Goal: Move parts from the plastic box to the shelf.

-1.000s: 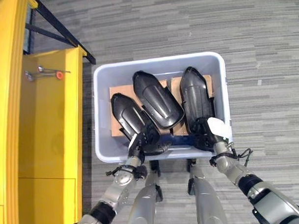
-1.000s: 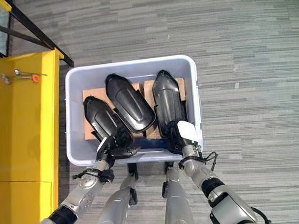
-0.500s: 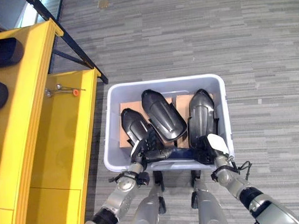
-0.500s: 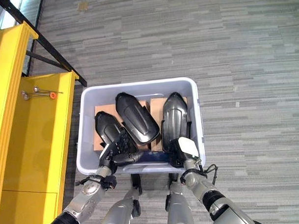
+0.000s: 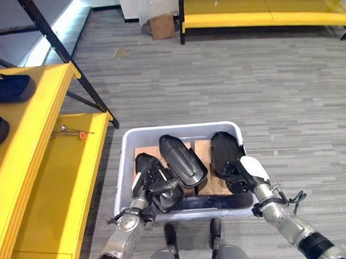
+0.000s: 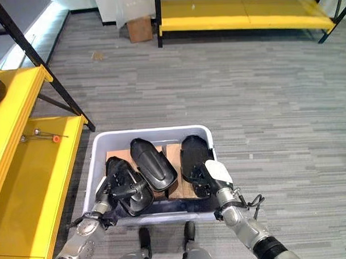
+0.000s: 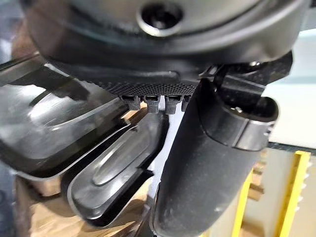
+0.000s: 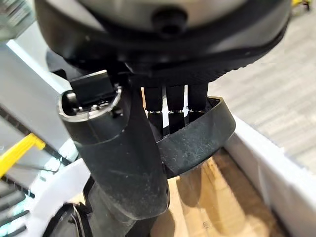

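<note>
Inside plastic box (image 5: 124, 165): left hand (image 5: 155, 184), right hand (image 5: 243, 173) each clamped on black part (image 5: 158, 189); snagging middle part (image 5: 182, 160) unlikely on lift.

You will find no text, label, number or sign that can be read in these pictures. The plastic box (image 5: 124, 165) has plain grey walls, and the black parts (image 5: 182, 160) inside it carry no print that you can make out. The brown cardboard pieces (image 6: 178, 183) under them are blank on the sides that show. The yellow shelf (image 5: 55, 185) has bare painted boards (the small orange-tipped tool (image 5: 77, 133) lying on it is too small to show any marking). The cardboard carton (image 5: 162, 26) far back on the floor shows no legible writing either.
</note>
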`<state>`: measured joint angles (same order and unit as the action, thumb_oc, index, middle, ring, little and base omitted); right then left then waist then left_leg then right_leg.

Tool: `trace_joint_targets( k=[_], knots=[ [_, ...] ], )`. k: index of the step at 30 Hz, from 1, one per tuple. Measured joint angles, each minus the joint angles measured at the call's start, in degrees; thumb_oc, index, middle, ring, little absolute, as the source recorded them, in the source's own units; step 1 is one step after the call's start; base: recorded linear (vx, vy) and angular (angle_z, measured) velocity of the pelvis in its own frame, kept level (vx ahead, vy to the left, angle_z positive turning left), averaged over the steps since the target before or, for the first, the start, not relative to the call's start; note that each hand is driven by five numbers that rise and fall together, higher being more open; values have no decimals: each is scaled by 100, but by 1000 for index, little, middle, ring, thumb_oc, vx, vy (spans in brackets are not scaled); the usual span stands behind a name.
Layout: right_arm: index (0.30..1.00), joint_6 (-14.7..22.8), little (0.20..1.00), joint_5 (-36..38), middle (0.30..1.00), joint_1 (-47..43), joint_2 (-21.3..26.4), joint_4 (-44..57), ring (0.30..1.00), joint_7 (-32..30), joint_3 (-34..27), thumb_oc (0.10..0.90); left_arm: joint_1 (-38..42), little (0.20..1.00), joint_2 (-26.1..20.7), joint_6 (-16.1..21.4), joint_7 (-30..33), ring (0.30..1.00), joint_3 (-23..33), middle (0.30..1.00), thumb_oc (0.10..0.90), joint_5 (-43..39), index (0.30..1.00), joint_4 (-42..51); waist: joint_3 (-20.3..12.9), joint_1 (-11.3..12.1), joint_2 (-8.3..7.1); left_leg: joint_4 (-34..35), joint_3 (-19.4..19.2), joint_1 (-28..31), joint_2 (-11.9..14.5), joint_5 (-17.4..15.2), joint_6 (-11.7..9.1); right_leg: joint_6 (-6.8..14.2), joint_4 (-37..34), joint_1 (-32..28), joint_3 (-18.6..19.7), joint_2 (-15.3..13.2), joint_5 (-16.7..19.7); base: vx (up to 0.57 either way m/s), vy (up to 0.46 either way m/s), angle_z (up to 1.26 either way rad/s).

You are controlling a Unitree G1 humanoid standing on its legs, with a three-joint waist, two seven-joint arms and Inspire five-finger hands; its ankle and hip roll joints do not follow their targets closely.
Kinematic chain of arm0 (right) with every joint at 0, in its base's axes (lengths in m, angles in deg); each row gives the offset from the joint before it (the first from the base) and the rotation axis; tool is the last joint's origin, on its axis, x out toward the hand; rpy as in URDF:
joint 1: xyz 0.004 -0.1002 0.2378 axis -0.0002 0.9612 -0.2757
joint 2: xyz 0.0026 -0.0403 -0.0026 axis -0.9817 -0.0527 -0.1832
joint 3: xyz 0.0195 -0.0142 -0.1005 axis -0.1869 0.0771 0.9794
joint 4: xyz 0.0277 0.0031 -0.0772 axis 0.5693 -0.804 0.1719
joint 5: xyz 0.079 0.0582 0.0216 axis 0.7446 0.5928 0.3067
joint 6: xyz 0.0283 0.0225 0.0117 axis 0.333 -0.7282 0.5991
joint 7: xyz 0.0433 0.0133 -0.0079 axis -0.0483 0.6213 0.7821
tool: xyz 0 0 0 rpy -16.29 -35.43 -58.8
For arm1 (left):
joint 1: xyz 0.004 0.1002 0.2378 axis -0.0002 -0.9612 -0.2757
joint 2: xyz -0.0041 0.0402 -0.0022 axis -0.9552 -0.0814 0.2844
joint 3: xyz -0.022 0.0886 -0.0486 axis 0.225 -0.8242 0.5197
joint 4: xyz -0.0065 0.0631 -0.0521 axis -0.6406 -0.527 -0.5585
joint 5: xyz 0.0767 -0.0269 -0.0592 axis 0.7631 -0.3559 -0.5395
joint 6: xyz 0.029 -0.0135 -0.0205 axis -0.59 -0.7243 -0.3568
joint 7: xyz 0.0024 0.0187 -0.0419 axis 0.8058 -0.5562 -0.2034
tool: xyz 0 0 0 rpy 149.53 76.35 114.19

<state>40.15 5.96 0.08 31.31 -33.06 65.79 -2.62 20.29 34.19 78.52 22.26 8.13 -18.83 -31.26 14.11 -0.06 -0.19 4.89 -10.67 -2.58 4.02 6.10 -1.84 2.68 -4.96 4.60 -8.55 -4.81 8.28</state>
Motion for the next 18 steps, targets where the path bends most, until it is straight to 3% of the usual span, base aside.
trace_joint_targets(
  k=[11, 18],
  knots=[
    [300, 88, 300, -193, 300, 396, 149, 1528, 300, 137, -959, 400, -345, 1000, 103, -159, -154, 1000, 372, 1000, 900, 212, 1000, 56, -203, -28, -44, 6, -12, 190, 8, -46, 4, 10, -2, -184, 14, 11, -46, 42, -16, -1],
    [300, 322, 300, -223, 300, 440, 144, 1881, 300, 195, -998, 400, -572, 1000, 110, -209, -127, 1000, 483, 1000, 900, 254, 1000, 56, -482, -120, -112, -1, -37, 368, 12, -126, 16, 59, -3, -350, 32, 12, -126, 9, -8, -1]
  ],
)
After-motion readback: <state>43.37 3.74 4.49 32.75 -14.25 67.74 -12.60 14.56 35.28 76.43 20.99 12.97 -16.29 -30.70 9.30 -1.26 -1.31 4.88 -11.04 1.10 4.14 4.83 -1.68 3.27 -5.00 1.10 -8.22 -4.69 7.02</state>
